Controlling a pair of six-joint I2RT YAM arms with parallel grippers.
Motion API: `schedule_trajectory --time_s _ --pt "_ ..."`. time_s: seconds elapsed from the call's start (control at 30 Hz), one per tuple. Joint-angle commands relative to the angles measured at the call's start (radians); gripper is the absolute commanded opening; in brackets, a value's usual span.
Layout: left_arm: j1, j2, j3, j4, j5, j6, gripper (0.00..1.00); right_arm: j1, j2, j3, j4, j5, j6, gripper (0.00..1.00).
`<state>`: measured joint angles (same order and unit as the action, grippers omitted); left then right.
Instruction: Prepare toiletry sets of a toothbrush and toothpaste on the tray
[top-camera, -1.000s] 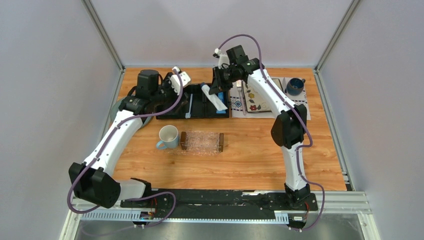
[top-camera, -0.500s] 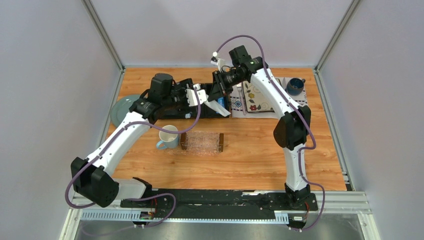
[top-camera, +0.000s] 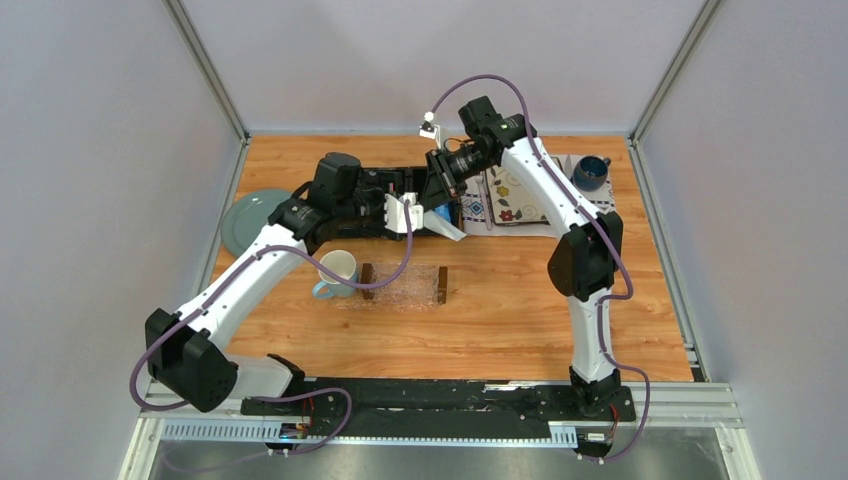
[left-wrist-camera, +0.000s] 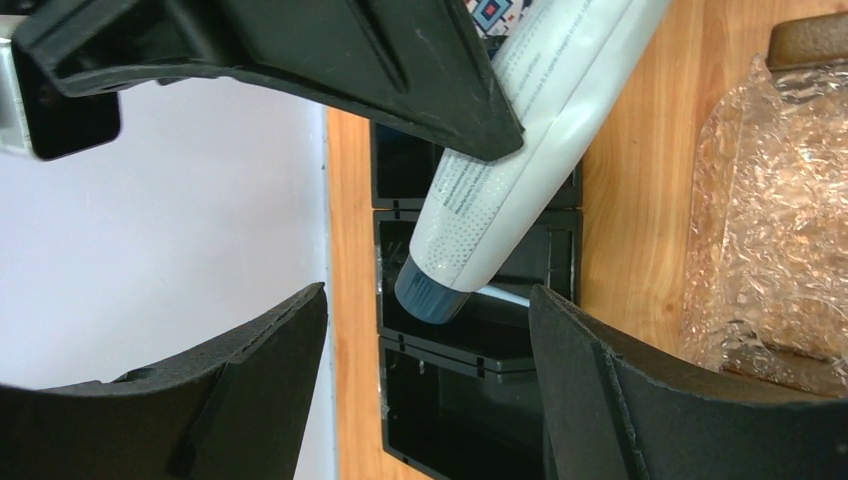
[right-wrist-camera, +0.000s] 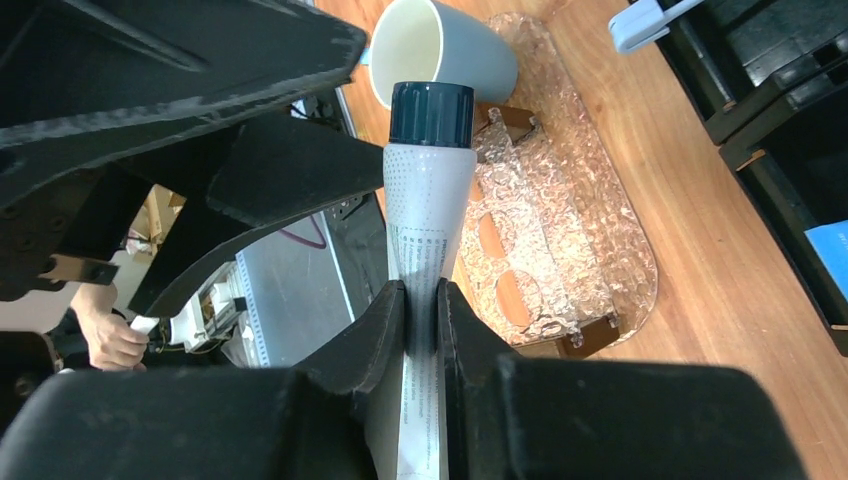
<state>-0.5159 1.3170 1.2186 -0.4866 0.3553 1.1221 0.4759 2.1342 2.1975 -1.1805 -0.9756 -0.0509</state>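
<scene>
Closest to the arms, the tray sits on the wooden table, with a pale mug just beside its left end. A little farther back, the right gripper is squeezed tight on the middle of a white toothpaste tube. It holds the tube up in the air, tilted, with the dark blue cap pointing toward the left gripper. The left gripper has its fingers spread wide, one on each side of the cap end, and they do not seem to touch it. Behind them is the black organizer. The toothbrush lies in it, and only a pale blue bit shows. Farthest back sit a green plate, a flowery plate and a dark blue cup.
</scene>
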Motion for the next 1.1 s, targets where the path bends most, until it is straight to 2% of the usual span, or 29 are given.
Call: schedule_trajectory --time_s 0.0,0.37,0.57,0.67,0.7,0.93,1.03,1.07 --pt "-0.013 0.019 0.036 -0.035 0.008 0.088 0.81 0.009 -0.08 0.002 -0.027 -0.075 -0.033 0.0" --pt "-0.036 0.056 0.038 -0.027 0.004 0.11 0.8 0.026 -0.082 -0.013 -0.048 -0.118 -0.059 0.0" --pt "-0.052 0.065 0.027 -0.033 0.013 0.116 0.75 0.032 -0.076 -0.009 -0.059 -0.138 -0.066 0.0" --pt "-0.059 0.07 0.021 -0.032 0.01 0.116 0.69 0.033 -0.076 -0.004 -0.064 -0.14 -0.069 0.0" --pt "-0.059 0.068 0.019 -0.033 0.007 0.116 0.61 0.033 -0.076 -0.004 -0.065 -0.141 -0.07 0.0" --pt "-0.065 0.044 -0.002 -0.044 0.01 0.094 0.33 0.033 -0.086 -0.016 -0.067 -0.126 -0.078 0.01" --pt "-0.065 0.022 -0.02 -0.047 0.002 0.081 0.14 0.032 -0.097 -0.021 -0.064 -0.114 -0.078 0.06" --pt "-0.065 0.015 -0.025 -0.044 0.002 0.068 0.0 0.033 -0.106 -0.021 -0.065 -0.11 -0.078 0.08"
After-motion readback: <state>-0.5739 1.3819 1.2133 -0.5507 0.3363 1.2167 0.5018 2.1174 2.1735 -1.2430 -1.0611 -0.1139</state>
